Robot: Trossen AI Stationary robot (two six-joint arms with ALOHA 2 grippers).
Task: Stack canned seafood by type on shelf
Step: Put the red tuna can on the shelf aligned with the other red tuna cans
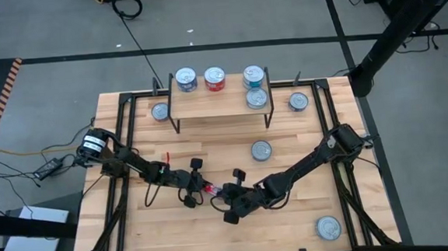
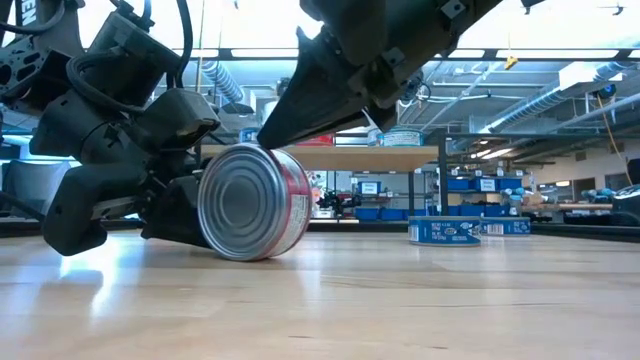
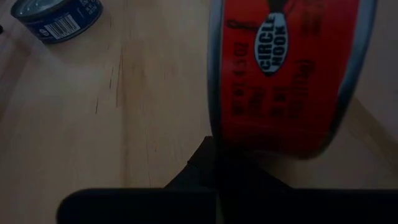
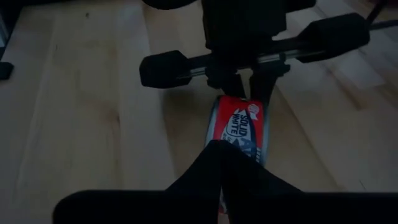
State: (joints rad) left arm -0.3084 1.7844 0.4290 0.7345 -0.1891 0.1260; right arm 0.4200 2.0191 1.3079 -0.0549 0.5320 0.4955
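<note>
From above, the left gripper (image 1: 199, 183) and the right gripper (image 1: 227, 194) meet near the middle of the wooden surface (image 1: 168, 230), with a red tin (image 1: 211, 188) between them. The shelf (image 1: 219, 97) stands at the far edge; on its plank sit a blue-labelled tin (image 1: 184, 79), a red-labelled tin (image 1: 216, 78), a teal-labelled tin (image 1: 254, 77) and one more tin (image 1: 257, 98) just in front of it. Loose tins lie on the surface beside the shelf's left end (image 1: 160, 111), beside its right end (image 1: 298, 101), in front of the shelf (image 1: 261, 150) and near the front right corner (image 1: 328, 228).

At table height, the red tin (image 2: 254, 201) stands on its rim, ribbed silver end facing the camera, touching the surface, with dark gripper parts on its left and above it. Farther back a blue tin (image 2: 444, 232) lies flat, its print too small to read.

In the left wrist view, the red tin (image 3: 286, 74) fills the frame, reading "CIRCLE HOOK"; the left jaws are closed beside it. A blue tin (image 3: 57, 18) with a barcode lies well apart.

In the right wrist view, the red tin (image 4: 241, 127) reads "SOLID WHITE" and sits by the left arm's fingers (image 4: 267, 78). The right jaws are nearly closed.
</note>
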